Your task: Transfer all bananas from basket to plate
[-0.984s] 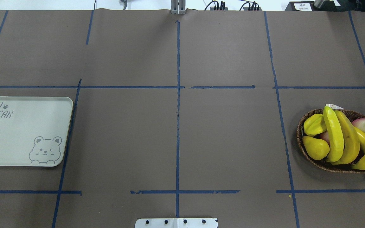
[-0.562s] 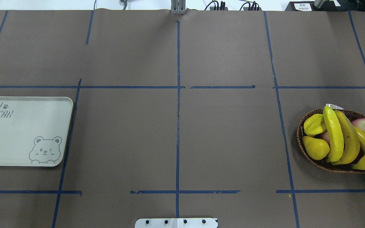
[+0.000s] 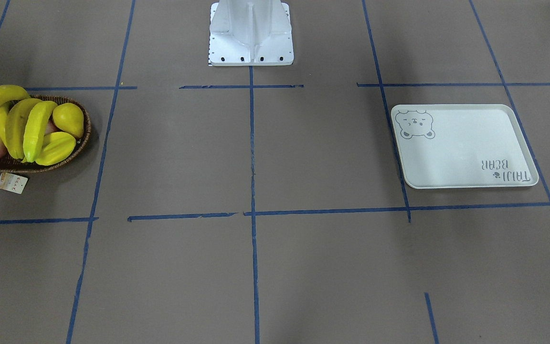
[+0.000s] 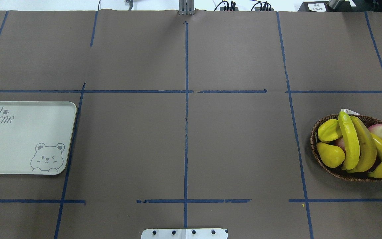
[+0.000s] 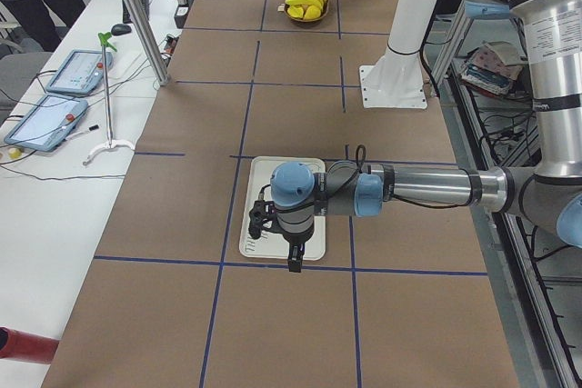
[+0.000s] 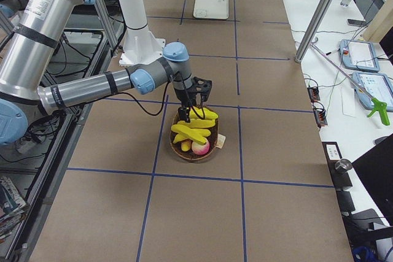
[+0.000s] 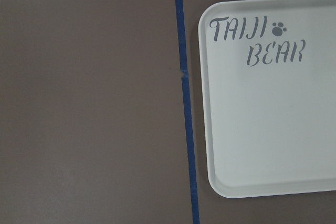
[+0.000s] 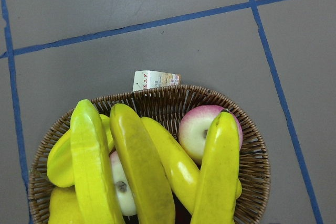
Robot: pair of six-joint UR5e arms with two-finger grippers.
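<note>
bananas (image 4: 349,141) in basket (image 4: 313,148), right arm (image 6: 92,87) over it, plate (image 4: 22,137) well apart

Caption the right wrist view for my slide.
Four yellow bananas partly cover a pink apple in the wicker basket.

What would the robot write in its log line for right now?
bananas: all four in basket | plate: no bananas yet | right gripper: above basket, grip unclear | left gripper: above plate's edge
</note>
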